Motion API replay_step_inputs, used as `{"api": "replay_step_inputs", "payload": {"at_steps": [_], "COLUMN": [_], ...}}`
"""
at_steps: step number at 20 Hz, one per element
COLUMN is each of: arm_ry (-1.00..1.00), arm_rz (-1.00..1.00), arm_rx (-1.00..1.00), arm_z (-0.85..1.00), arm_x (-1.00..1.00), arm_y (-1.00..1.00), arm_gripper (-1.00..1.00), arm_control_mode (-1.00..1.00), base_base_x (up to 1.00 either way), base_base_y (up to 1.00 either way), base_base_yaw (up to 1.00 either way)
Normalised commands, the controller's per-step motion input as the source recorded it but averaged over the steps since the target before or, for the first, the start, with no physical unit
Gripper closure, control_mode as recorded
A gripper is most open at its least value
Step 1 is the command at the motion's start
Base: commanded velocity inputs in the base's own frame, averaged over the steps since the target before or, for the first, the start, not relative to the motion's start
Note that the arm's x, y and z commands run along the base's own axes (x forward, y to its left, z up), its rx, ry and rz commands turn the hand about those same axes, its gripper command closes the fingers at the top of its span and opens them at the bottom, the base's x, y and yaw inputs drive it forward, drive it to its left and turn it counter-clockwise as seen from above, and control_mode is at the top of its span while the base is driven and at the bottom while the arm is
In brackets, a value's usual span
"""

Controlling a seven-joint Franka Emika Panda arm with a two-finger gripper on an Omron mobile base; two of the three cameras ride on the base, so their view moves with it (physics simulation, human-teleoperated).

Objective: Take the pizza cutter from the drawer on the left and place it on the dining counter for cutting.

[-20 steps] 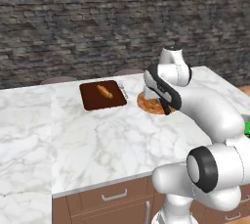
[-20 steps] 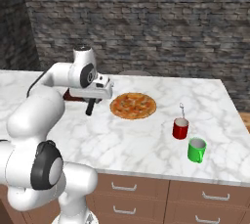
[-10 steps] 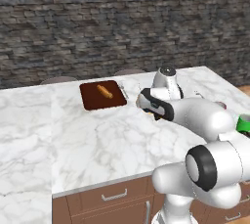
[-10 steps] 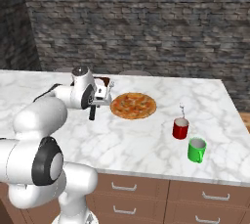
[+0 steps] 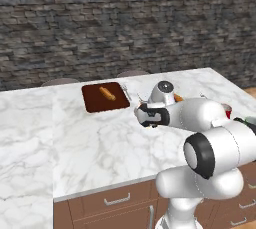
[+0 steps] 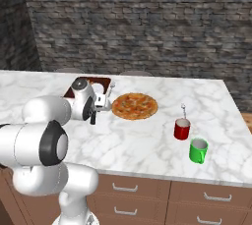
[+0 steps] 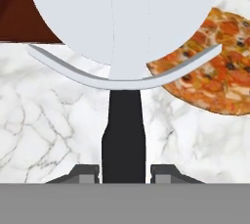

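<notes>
The pizza cutter point(image 7: 124, 17), a large pale wheel blade on a black handle, is held in my gripper point(image 7: 124, 171), whose jaws are shut on the handle. The gripper point(image 6: 100, 103) hangs low over the white marble dining counter point(image 6: 138, 140), just left of a pizza point(image 6: 134, 106) and in front of a brown cutting board point(image 6: 93, 81). From the other side my gripper point(image 5: 147, 115) sits right of the board point(image 5: 105, 98). Whether the cutter touches the counter point(image 5: 100, 143) I cannot tell. The drawer on the left is out of view.
A red cup point(image 6: 182, 129) with a spoon and a green mug point(image 6: 198, 150) stand at the counter's right. A bread roll point(image 5: 106, 93) lies on the cutting board. A dark stone wall runs behind. Brown cabinet fronts point(image 6: 147, 194) sit below the near edge.
The arm has come down and towards the near side, bringing the gripper and the cutter from above the pizza's edge to low over the marble beside it.
</notes>
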Motion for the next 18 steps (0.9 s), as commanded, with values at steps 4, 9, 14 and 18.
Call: {"api": "replay_step_inputs", "payload": {"at_steps": [4,9,14,18], "arm_ry": [0.0,0.0,0.0,0.0], "arm_rz": [0.0,0.0,0.0,0.0], "arm_rx": [0.0,0.0,0.0,0.0], "arm_z": [-0.01,-0.05,-0.2,-0.24], "arm_x": [0.16,0.16,0.23,0.23], "arm_y": [0.07,0.03,0.01,0.04], "arm_gripper": [1.0,1.0,1.0,1.0], "arm_control_mode": [-1.0,-1.0,-1.0,-1.0], "base_base_x": [0.0,0.0,0.0,0.0], "base_base_y": [0.0,0.0,0.0,0.0], "base_base_yaw": [0.0,0.0,0.0,0.0]}}
